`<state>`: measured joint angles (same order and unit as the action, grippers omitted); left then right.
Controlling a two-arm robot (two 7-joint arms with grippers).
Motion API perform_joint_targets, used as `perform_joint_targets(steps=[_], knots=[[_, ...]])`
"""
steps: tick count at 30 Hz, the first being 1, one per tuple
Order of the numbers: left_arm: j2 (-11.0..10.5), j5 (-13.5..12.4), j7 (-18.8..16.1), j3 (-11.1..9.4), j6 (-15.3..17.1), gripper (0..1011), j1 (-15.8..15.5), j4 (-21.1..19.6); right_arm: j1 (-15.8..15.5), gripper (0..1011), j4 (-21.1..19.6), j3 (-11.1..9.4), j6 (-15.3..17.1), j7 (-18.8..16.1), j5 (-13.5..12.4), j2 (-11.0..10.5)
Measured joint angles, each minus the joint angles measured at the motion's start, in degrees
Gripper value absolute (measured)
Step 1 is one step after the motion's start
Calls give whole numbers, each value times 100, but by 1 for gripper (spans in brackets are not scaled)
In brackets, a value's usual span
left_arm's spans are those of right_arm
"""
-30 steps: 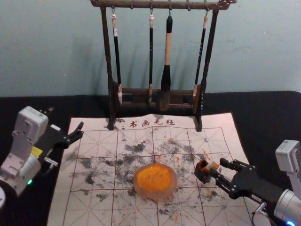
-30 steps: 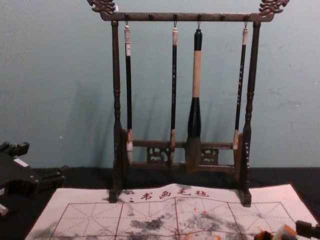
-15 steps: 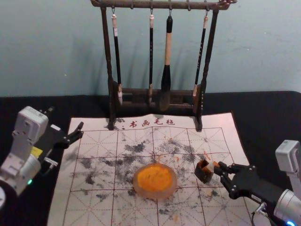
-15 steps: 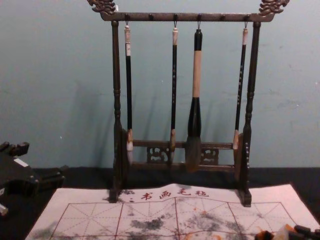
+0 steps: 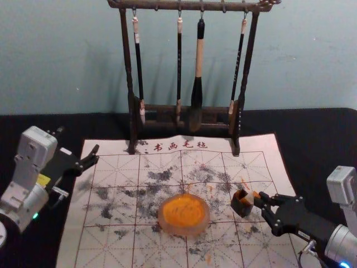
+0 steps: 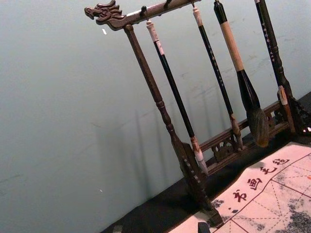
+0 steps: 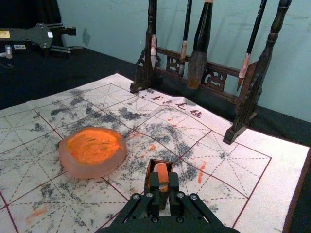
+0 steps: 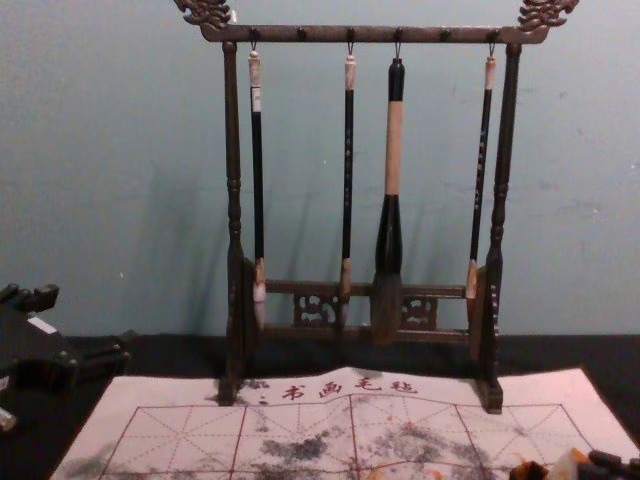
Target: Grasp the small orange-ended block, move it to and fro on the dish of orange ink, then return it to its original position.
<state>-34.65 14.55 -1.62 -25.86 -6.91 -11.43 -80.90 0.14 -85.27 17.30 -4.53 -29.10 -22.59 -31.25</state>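
Note:
At the mat's right, my right gripper [image 5: 260, 199] is shut on the small orange-ended block [image 5: 250, 197], which leans in the opening of a dark square holder [image 5: 241, 209]. In the right wrist view the block [image 7: 162, 171] is between the fingertips of the right gripper [image 7: 164, 181], its orange end uppermost. The round, pale-rimmed dish of orange ink [image 5: 184, 214] lies to the left of the holder; the right wrist view also has the dish [image 7: 92, 151]. My left gripper [image 5: 78, 140], parked at the far left, stands open, as the left gripper [image 6: 160, 228] does in its wrist view.
Behind, a dark wooden rack [image 5: 184, 111] with several hanging brushes stands across the back of the stained, gridded mat [image 5: 111, 245]. Black cloth [image 5: 318, 139] surrounds the mat. Bare mat separates the dish from the holder.
The fingers of my right gripper, apart a second ago, have come together on the block. Holder, dish and left arm have kept their places.

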Motion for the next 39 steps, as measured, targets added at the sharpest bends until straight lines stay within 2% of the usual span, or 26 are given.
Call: perform_joint_targets(steps=[24, 29, 39], knots=[[0, 0, 0, 0, 0, 1001, 0, 0, -4, 80, -85, -61, -74, -84, -142, 3], [0, 0, 0, 0, 0, 1001, 0, 0, -48, 80, -218, -113, -77, -81, -181, -38], [0, 0, 0, 0, 0, 1001, 0, 0, -208, 80, -691, -315, -106, -83, -288, -259]])
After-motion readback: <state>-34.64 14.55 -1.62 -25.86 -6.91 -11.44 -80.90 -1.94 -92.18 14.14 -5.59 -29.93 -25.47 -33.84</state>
